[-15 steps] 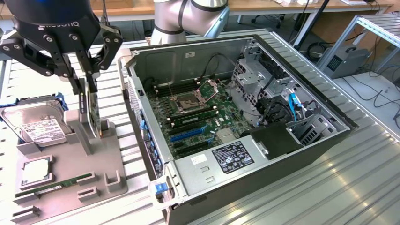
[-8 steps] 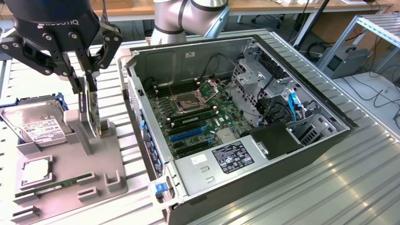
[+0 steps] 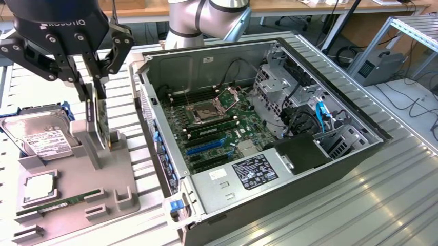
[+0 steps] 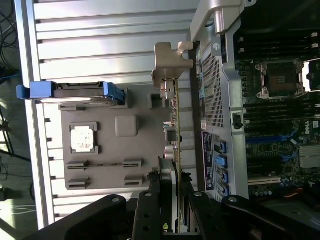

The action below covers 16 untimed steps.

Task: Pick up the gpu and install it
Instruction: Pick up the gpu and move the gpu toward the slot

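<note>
The gpu [image 3: 100,122] is a thin card held on edge in the air above the grey parts holder [image 3: 75,197], left of the open computer case [image 3: 356,128] in the exterior view. My gripper [image 3: 96,96] comes down from above, and its two black fingers clasp the card's top edge from both sides. In the wrist view the gpu [image 4: 176,117] appears edge-on as a thin line running away from my gripper [image 4: 176,197], with one finger pressed against each face. The card has been lifted out of the holder [image 4: 145,150]. The motherboard [image 3: 219,128] lies exposed inside the case.
On the holder lie a silver hard drive [image 3: 40,136] in a blue frame, a CPU [image 3: 39,187] and a green RAM stick [image 3: 58,203]. The case wall [image 4: 217,85] stands close beside the card. A drive cage [image 3: 277,87] and cables fill the case's far side.
</note>
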Each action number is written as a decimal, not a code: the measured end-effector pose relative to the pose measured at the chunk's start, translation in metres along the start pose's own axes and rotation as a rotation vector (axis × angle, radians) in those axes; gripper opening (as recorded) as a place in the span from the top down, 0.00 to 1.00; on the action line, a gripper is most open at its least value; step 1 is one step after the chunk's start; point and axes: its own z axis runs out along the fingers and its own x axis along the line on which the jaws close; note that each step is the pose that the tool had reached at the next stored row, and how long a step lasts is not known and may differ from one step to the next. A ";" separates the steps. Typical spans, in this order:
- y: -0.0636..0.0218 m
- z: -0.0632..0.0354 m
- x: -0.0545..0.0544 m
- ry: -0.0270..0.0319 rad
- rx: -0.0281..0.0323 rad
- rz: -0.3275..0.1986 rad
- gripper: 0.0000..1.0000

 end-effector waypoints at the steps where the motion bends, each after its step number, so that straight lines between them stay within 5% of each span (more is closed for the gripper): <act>1: 0.0000 -0.0002 0.000 0.0000 -0.0001 0.000 0.73; 16: 0.0002 -0.0048 0.000 0.0001 0.0000 0.000 0.73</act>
